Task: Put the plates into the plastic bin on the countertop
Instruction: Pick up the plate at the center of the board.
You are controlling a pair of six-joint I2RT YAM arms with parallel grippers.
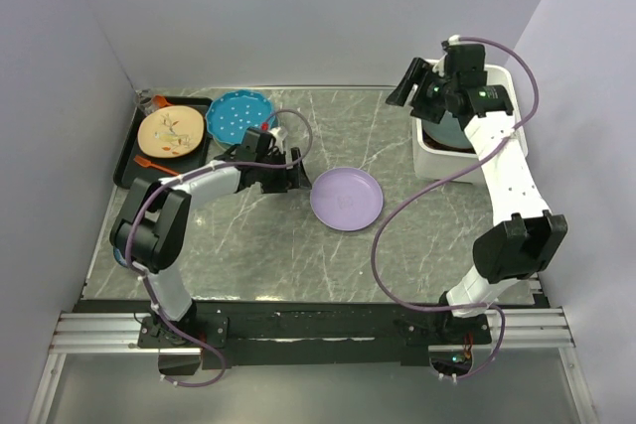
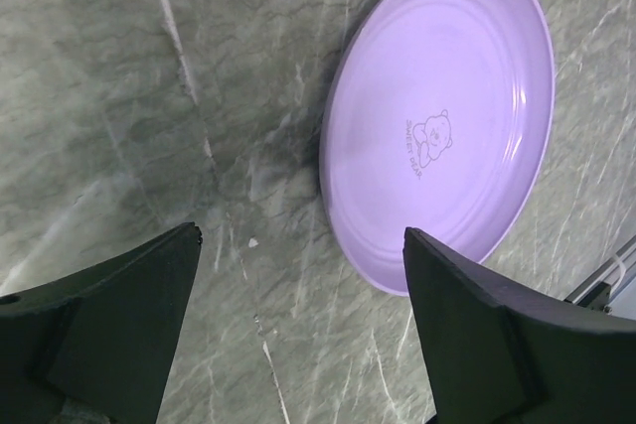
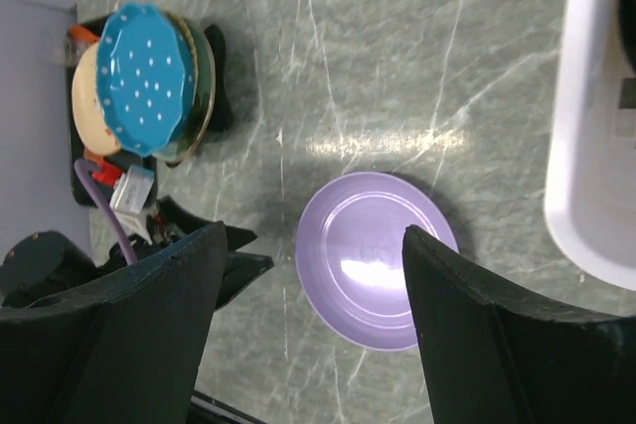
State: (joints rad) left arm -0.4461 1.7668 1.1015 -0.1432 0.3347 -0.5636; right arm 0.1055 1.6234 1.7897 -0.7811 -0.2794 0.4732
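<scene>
A lavender plate [image 1: 346, 198] lies flat on the dark veined countertop [image 1: 397, 245], mid-table. My left gripper [image 1: 295, 179] is low, just left of its rim and not touching it. Its jaws are open, and between them the left wrist view shows bare stone and part of the lavender plate's rim, with the rest of the plate [image 2: 442, 116] ahead. My right gripper [image 1: 410, 86] hangs open and empty, high beside the white plastic bin [image 1: 435, 162], which holds a dark plate [image 1: 450, 133]. From up there I see the lavender plate [image 3: 373, 255] and a teal dotted plate [image 3: 147, 76] far below. A teal plate [image 1: 238, 114] and a cream plate [image 1: 171, 133] sit at back left.
A flat black tray [image 1: 127, 164] at the back left carries the cream plate and small orange items. The teal plate overlaps the tray's right edge. Grey walls close in on the left, back and right. The bin [image 3: 586, 146] stands at the back right corner.
</scene>
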